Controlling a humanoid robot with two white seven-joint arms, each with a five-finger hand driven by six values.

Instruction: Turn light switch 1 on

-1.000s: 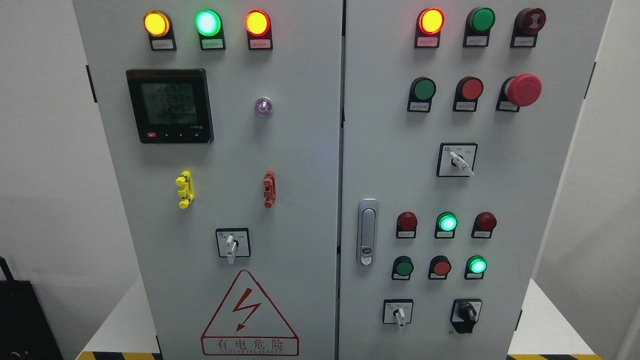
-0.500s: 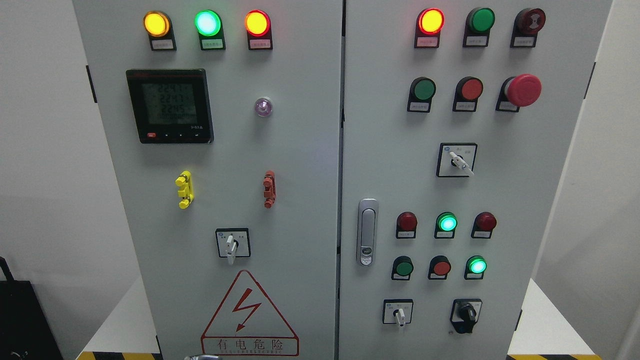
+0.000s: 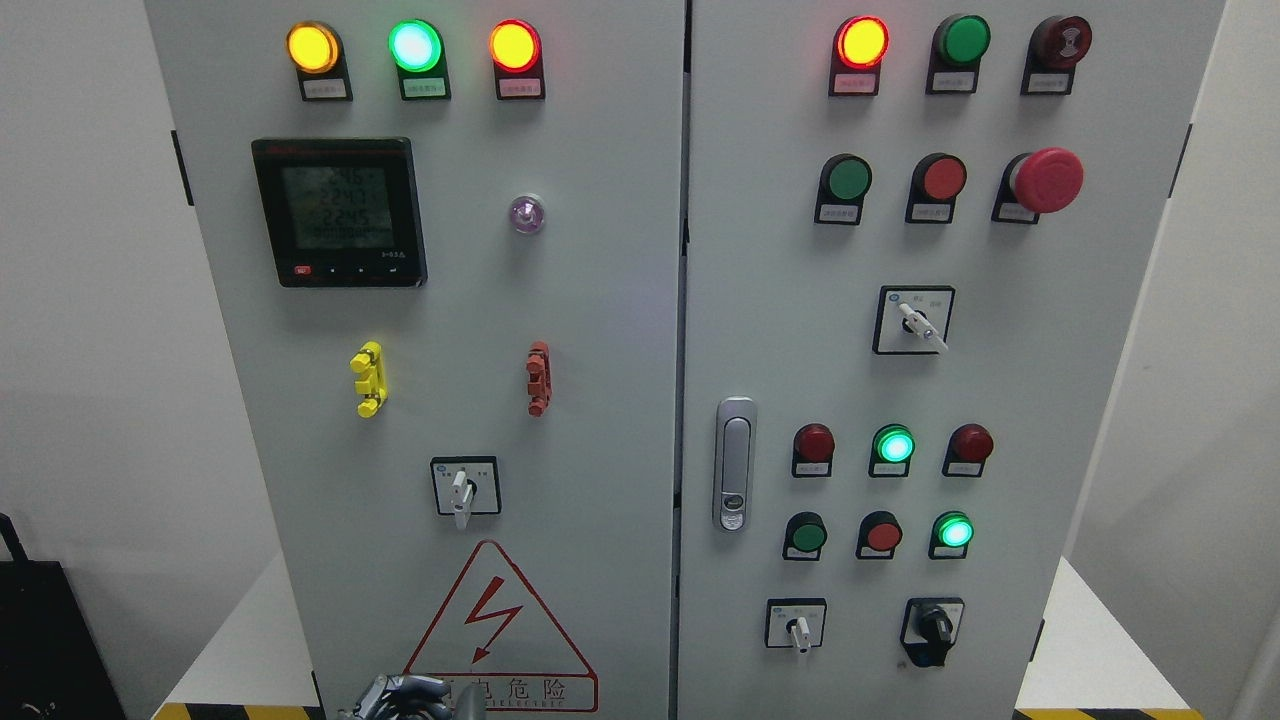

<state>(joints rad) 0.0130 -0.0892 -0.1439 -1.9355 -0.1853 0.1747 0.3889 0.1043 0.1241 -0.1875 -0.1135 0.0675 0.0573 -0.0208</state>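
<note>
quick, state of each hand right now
Left hand: only its top shows at the bottom edge, in front of the warning sign; open or closed cannot be told.
Right hand: not in view.

Left robot hand (image 3: 395, 697) cut by bottom edge, covering warning triangle (image 3: 498, 630) text.

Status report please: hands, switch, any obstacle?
Left hand entering at bottom edge, fingers unclear. Right hand out of view. White selector switch untouched, pointing down. Nothing blocking.

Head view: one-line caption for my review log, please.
Left hand pokes in at the bottom edge below the warning triangle of a grey control cabinet with lit lamps.
</note>
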